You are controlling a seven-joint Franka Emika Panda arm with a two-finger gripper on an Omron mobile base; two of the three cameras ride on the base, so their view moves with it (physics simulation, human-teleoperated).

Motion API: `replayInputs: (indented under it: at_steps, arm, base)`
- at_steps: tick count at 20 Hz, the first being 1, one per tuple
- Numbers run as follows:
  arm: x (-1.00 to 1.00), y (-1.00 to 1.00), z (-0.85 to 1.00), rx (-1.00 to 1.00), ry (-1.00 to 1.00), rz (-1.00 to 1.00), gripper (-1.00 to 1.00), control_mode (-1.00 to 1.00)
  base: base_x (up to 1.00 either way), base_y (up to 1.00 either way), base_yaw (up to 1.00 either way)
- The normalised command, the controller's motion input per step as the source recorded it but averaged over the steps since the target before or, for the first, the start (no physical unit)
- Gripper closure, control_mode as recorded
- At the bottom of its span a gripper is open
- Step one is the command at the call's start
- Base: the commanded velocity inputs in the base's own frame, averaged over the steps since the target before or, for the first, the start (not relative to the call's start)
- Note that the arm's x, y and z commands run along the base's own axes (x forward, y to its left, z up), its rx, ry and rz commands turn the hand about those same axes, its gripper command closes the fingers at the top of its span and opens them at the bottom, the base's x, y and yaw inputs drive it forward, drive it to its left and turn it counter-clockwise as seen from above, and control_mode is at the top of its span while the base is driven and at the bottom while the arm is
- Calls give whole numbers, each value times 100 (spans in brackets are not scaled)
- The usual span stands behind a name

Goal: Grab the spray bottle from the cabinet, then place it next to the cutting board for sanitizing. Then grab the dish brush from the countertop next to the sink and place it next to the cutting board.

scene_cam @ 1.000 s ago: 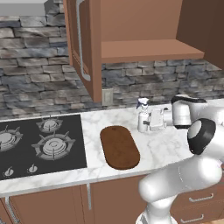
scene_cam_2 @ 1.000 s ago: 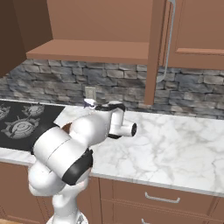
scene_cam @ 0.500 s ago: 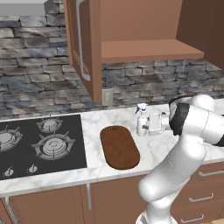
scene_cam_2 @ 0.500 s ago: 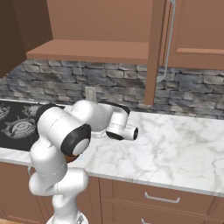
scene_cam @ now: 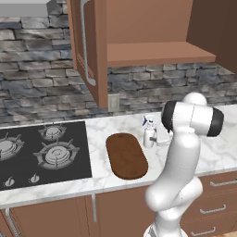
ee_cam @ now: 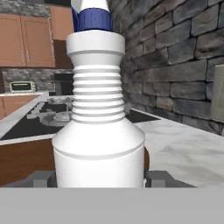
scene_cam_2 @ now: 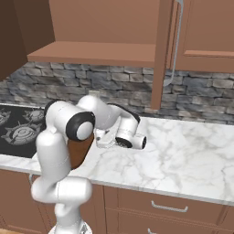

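Swung further over since a second ago. Spray bottle (ee_cam: 99, 131) upright on countertop (scene_cam: 217, 152), at 3 o'clock beside cutting board (scene_cam: 126, 155), between spread fingers (ee_cam: 41, 178) flanking base; contact unclear.

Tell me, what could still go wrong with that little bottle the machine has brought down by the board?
The spray bottle stands upright on the countertop close beside the cutting board, with the tool straddling its base. If the fingers drag on release, the tall narrow bottle could tip. The bulky forearm hangs low nearby, so a careless retreat might knock it.
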Motion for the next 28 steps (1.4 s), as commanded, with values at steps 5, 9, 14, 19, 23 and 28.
replayInputs:
  at_steps: [5,9,14,19,23,28]
  arm:
    - [5,-2,-44,0,0,5,100,-100]
    - [1,0,-42,0,0,3,-100,-100]
    - [0,0,-9,0,0,2,-100,-100]
    - [-20,0,0,0,-5,1,-100,-100]
    - [-19,0,0,0,-11,3,-100,-100]
    - [-11,-18,0,0,-5,0,-100,-100]
  base:
    - [0,0,0]
    - [0,0,0]
    - [0,0,0]
    - [0,0,0]
    - [0,0,0]
    - [0,0,0]
